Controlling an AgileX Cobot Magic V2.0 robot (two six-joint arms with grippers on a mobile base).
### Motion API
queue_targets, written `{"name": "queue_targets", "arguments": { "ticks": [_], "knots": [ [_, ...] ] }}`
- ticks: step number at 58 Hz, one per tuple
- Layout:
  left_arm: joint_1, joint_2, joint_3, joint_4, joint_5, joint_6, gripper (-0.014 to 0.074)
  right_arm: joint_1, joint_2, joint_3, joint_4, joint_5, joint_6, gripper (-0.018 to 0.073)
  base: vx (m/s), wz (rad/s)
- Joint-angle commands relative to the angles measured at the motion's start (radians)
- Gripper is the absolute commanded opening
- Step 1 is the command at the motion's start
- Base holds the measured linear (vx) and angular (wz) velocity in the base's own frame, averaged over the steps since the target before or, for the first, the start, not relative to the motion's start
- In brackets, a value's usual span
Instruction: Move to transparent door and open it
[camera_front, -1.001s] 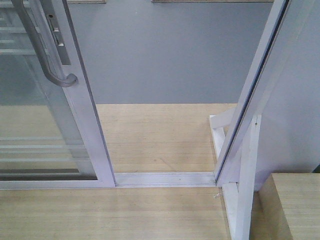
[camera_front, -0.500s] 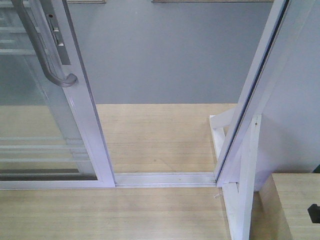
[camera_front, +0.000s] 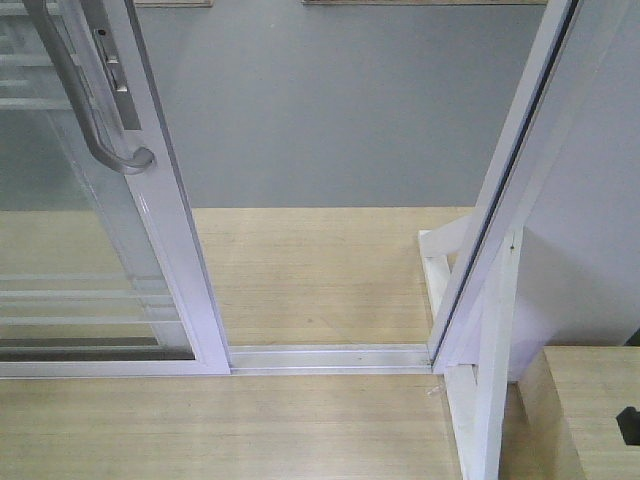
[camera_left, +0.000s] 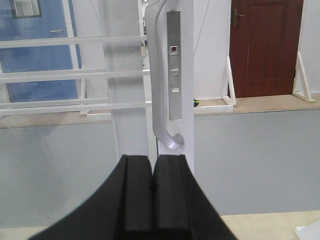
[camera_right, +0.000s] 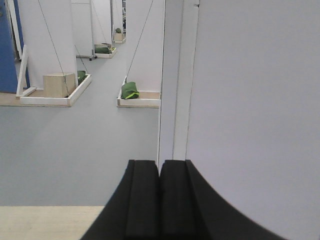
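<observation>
Two pincers, each seen by you from its own wrist camera, both with black pads pressed together and nothing between them. Your left gripper points level and straight at the stile of the transparent door; its closed tips sit just below the curled lower end of the grey-silver pull handle, apart from it, with no contact visible. Beside the handle you see a narrow metal lock plate with a small red dot. Thin horizontal white bars cross the glass to the left of the stile. Your right gripper is likewise level, aimed at the slanted white frame post and the plain white panel to its right, holding nothing.

From the front-facing view, you find the door at the left edge of the opening, its handle near the top left corner, its foot resting on the floor track. The doorway between stile and post stands open over the wooden floor. A small dark object at the lower right edge cannot be identified.
</observation>
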Motion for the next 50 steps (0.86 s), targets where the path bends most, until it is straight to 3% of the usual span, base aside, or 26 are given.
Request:
{"name": "queue_targets", "arguments": {
  "ticks": [1,50],
  "knots": [
    [-0.001,-0.003,0.030,-0.011,-0.080,-0.002,-0.0006,-0.006,-0.015,0.014,-0.011,-0.087,-0.004,-0.0008,0.00,0.00],
    [-0.001,-0.003,0.030,-0.011,-0.080,-0.002,-0.0006,-0.006,-0.015,0.014,-0.011,-0.087,-0.004,-0.0008,0.00,0.00]
  ]
}}
